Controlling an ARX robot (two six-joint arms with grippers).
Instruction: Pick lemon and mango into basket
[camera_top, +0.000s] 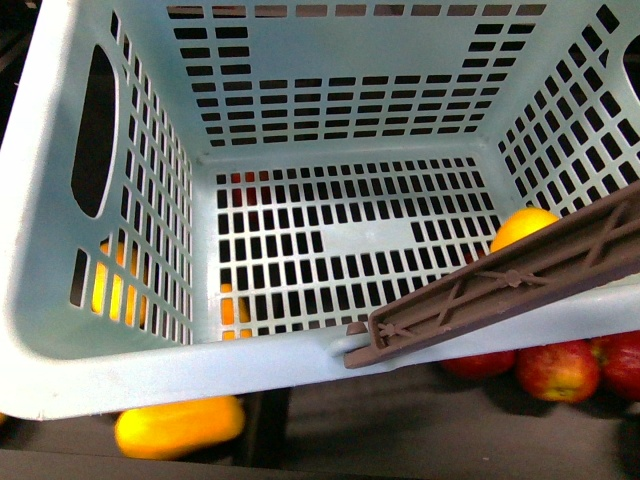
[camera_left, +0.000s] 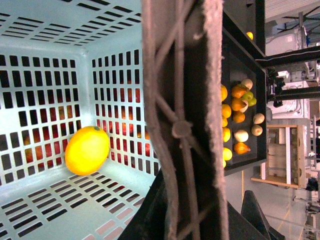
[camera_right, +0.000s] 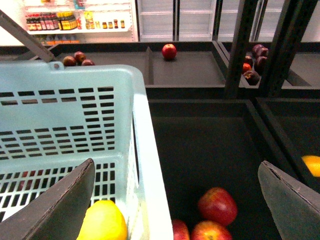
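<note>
The teal basket (camera_top: 60, 250) fills the front view, its brown handle (camera_top: 500, 285) lying across the near right corner. My left gripper (camera_left: 197, 220) is shut on that handle (camera_left: 182, 100). A plump yellow lemon (camera_top: 520, 226) lies inside the basket against the right wall, and shows as the lemon (camera_left: 87, 150) in the left wrist view. My right gripper (camera_right: 175, 170) is open and straddles the basket's wall (camera_right: 145, 165), with the lemon (camera_right: 102, 222) by one finger. A long yellow-orange mango (camera_top: 180, 425) lies outside, below the basket's near edge.
Red apples (camera_top: 560, 370) lie in the dark bin beside the basket, seen as apples (camera_right: 217, 206) between my right fingers. More yellow fruit (camera_top: 115, 290) shows through the left lattice wall. Dark shelf dividers and posts (camera_right: 240, 50) stand behind.
</note>
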